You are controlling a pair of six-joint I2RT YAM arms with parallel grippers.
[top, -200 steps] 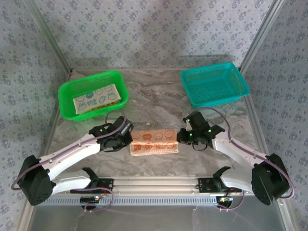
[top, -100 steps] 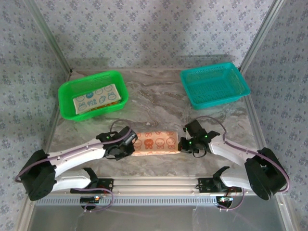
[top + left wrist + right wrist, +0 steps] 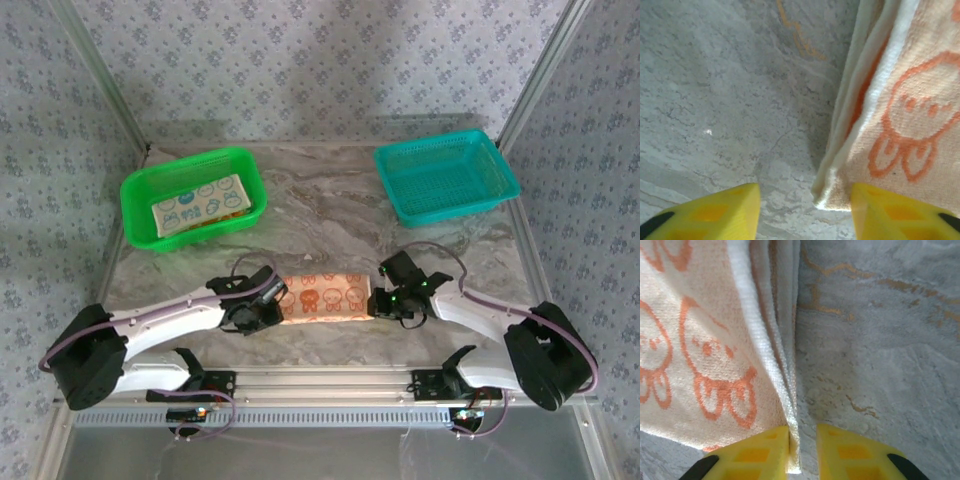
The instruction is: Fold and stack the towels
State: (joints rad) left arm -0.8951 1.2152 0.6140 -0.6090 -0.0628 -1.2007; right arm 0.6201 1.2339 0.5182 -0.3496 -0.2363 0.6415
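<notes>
A folded peach towel (image 3: 326,297) with orange prints lies flat on the marble table (image 3: 330,215) between my two grippers. My left gripper (image 3: 270,301) is at its left end, open; in the left wrist view the towel's corner (image 3: 890,125) lies between the yellow fingertips (image 3: 720,212), close to the right one, and the left gripper (image 3: 805,215) holds nothing. My right gripper (image 3: 380,300) is at the towel's right end. There the right gripper (image 3: 802,452) is slightly open, and the layered edge of the towel (image 3: 715,340) rests against the left fingertip with a gap to the other. A pale teal towel (image 3: 198,205) lies folded in the green basket (image 3: 140,185).
An empty teal mesh basket (image 3: 446,178) stands at the back right. The metal rail with both arm bases runs along the near edge (image 3: 330,380). Patterned walls enclose the table on three sides.
Both arms came down and toward the near edge with the peach towel, which now lies flat. Both grippers, shut on its ends earlier, have opened.
</notes>
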